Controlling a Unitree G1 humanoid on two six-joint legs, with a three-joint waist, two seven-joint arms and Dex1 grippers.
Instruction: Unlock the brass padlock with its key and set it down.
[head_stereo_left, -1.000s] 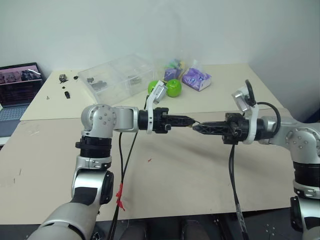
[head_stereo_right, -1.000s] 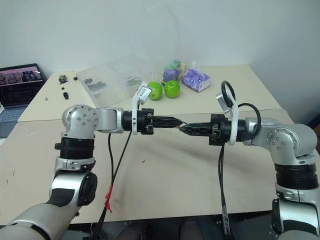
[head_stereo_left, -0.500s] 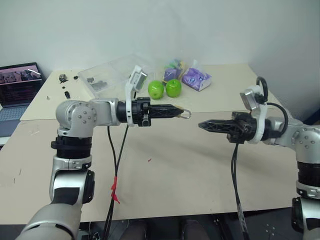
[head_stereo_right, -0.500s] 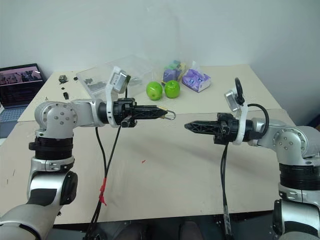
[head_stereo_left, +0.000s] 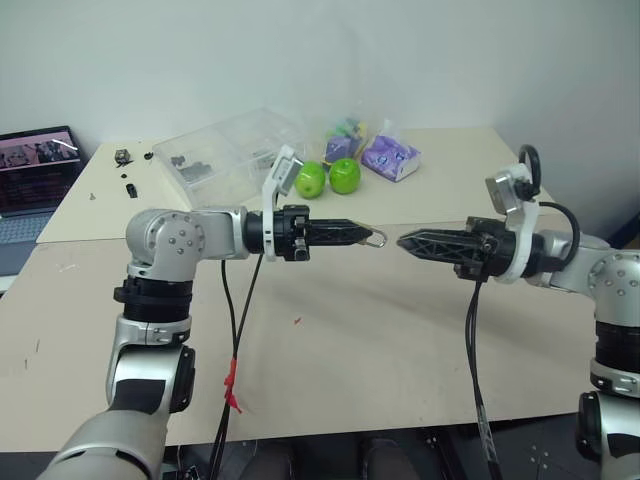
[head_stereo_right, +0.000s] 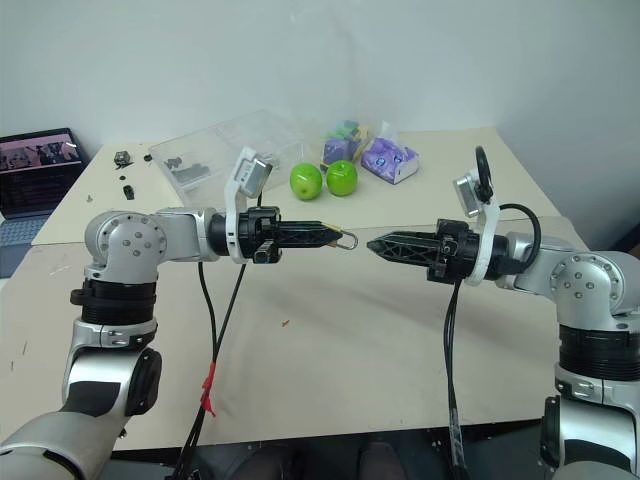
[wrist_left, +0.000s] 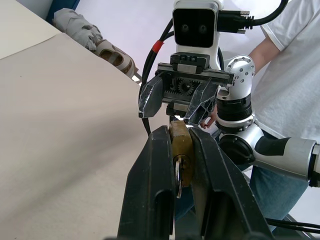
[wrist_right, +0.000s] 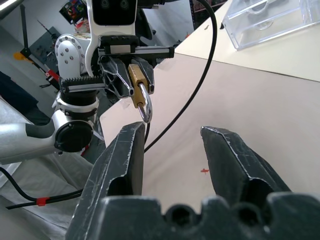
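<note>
The brass padlock (wrist_right: 136, 80) is clamped between the black fingers of my left gripper (head_stereo_left: 362, 236), held level above the tan table (head_stereo_left: 380, 340). Its silver shackle (head_stereo_left: 375, 238) sticks out past the fingertips toward my right gripper (head_stereo_left: 403, 241). That gripper points back at it with its fingers (wrist_right: 127, 150) spread open and empty, a small gap short of the shackle. In the left wrist view the padlock (wrist_left: 181, 145) sits between the fingers, and a thin silvery piece (wrist_left: 178, 174) lies at its near end. I cannot tell if that is the key.
Two green apples (head_stereo_left: 310, 180) (head_stereo_left: 346, 176), a clear plastic box (head_stereo_left: 225, 152) and a purple packet (head_stereo_left: 390, 157) stand at the back of the table. A laptop (head_stereo_left: 35, 180) sits far left. A person in a white shirt (wrist_left: 295, 75) stands behind my right arm.
A second ago both gripper tips met mid-table, then they drew apart with the padlock in the left. Now they are close again and the right gripper has opened.
</note>
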